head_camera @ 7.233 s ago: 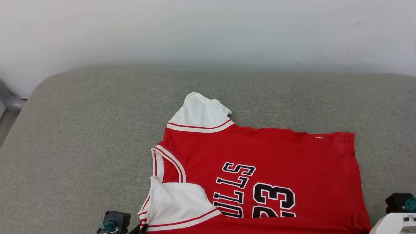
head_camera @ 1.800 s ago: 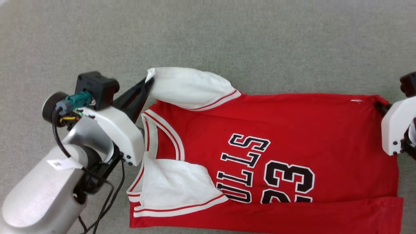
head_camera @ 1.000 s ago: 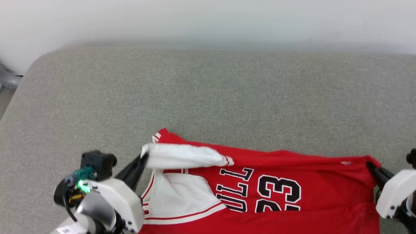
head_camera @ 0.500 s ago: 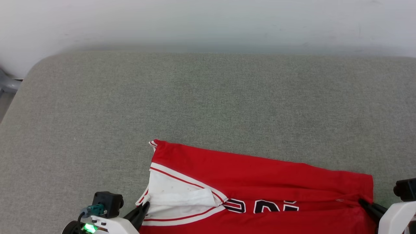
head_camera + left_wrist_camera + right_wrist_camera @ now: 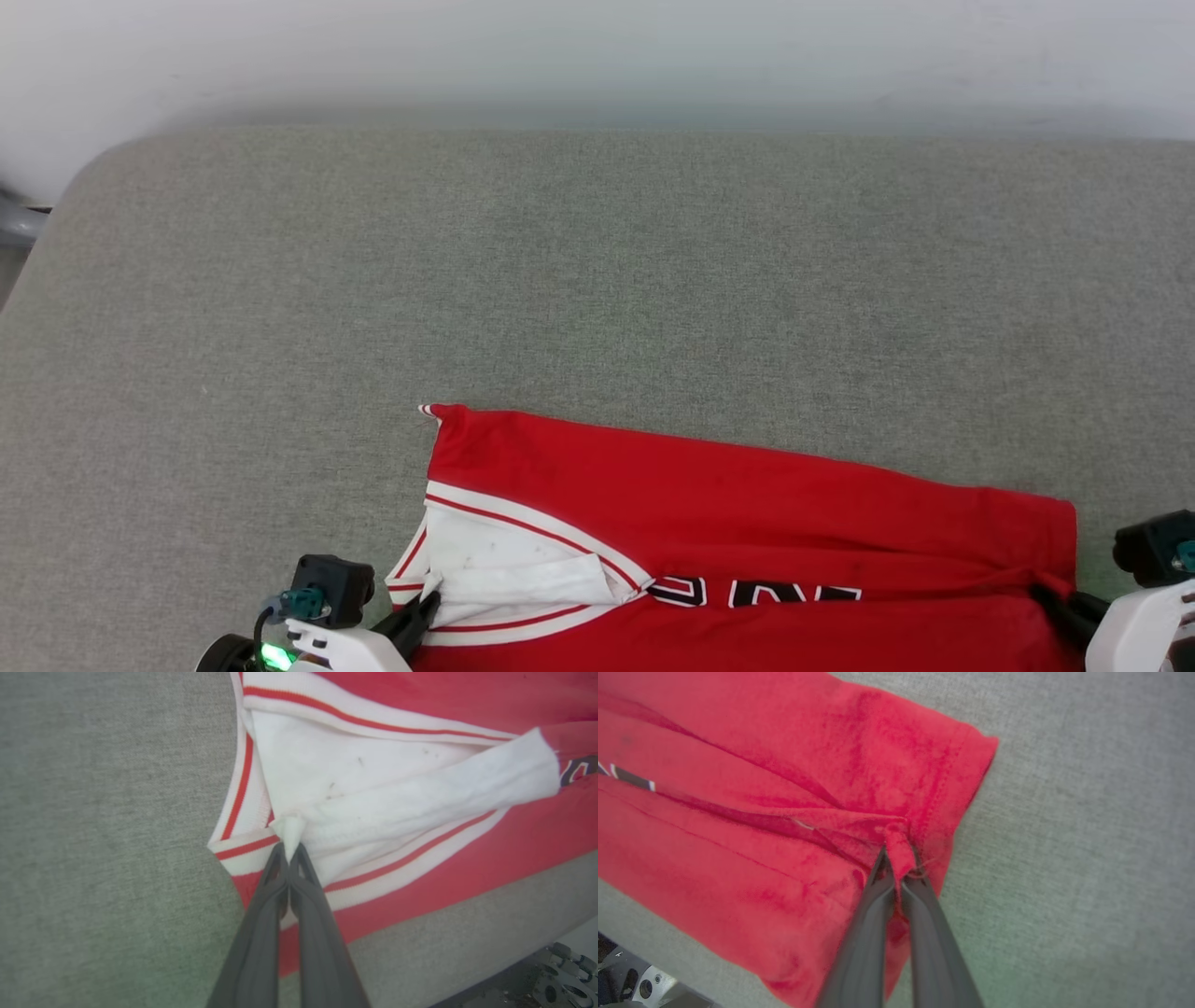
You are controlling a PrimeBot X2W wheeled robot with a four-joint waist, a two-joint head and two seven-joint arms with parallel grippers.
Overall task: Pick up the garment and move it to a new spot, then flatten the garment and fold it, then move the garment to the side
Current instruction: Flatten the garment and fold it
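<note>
Red cloth lies along the near edge of the grey cushion (image 5: 597,280): the garment (image 5: 747,485), its far part folded over onto the near part so that only a strip of the black lettering (image 5: 747,592) shows below the fold. The left pincer (image 5: 289,854) is clenched on the tip of the white sleeve (image 5: 420,793) at the collar end. The right pincer (image 5: 899,858) is clenched on a bunched bit of red hem at the opposite end.
</note>
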